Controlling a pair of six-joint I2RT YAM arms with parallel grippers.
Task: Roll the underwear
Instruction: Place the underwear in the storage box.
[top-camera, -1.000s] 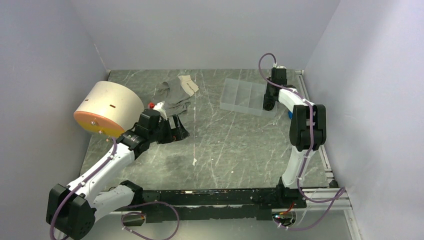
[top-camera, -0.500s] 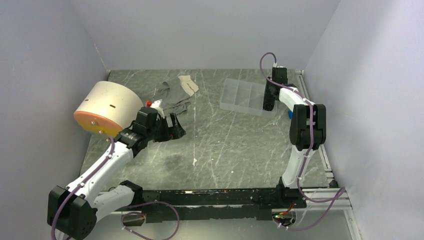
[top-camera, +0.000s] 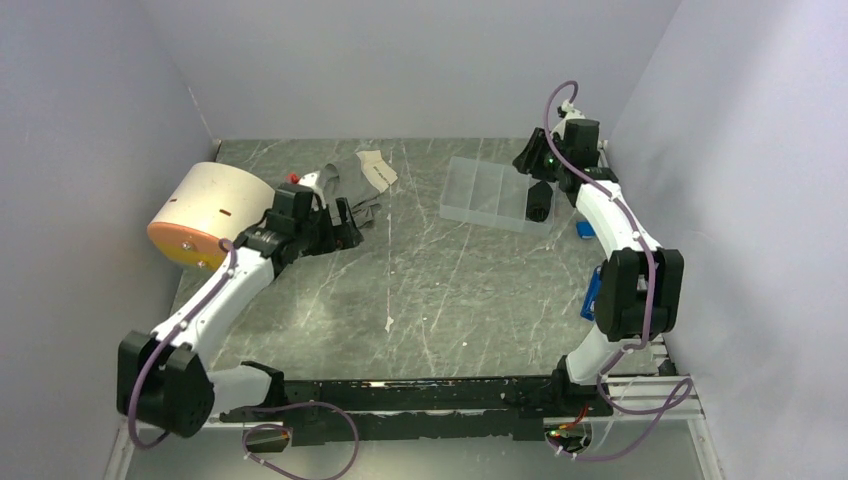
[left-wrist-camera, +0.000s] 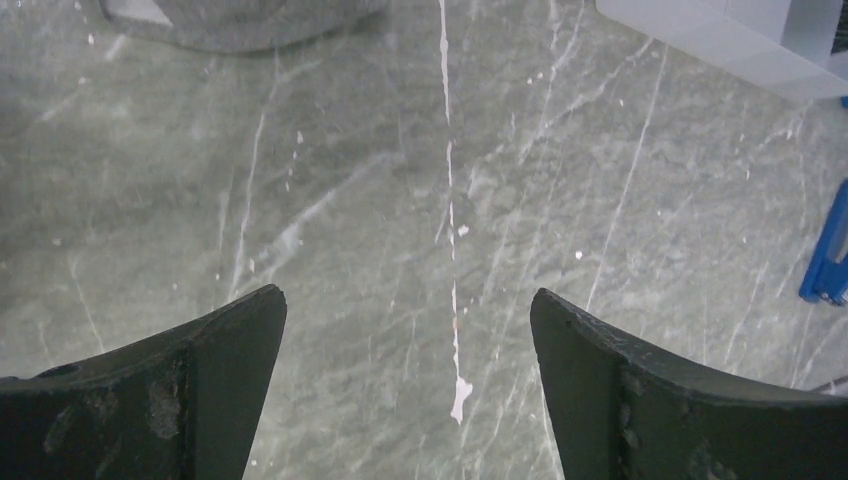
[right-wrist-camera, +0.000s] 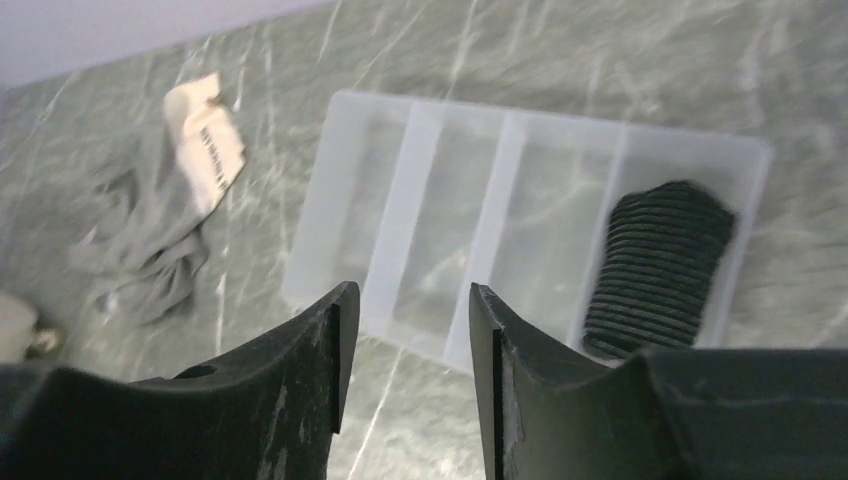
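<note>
From my station I see a grey-green marbled tabletop, veined with thin white lines and flecked with small white specks. Pale lavender walls close it in on the left, far and right sides. A black rail runs along the near edge where the arm bases sit.

The underwear lies crumpled at the far left of the table. It is grey cloth with a beige band turned up on top, and it is not rolled. The right wrist camera shows it to the left of the tray. Just left of it, a beige drum with an orange face lies tilted against the left wall.

My left gripper hangs just beside the near edge of the underwear. Its jaws are spread wide over bare marble and hold nothing.

A clear divider tray sits far right, with four compartments side by side. A black ribbed roll fills the rightmost one, and the others show only marble through the plastic.

My right gripper hovers above the tray's right end. Its fingers are parted, with nothing between them.

A small blue object lies near the right wall.
</note>
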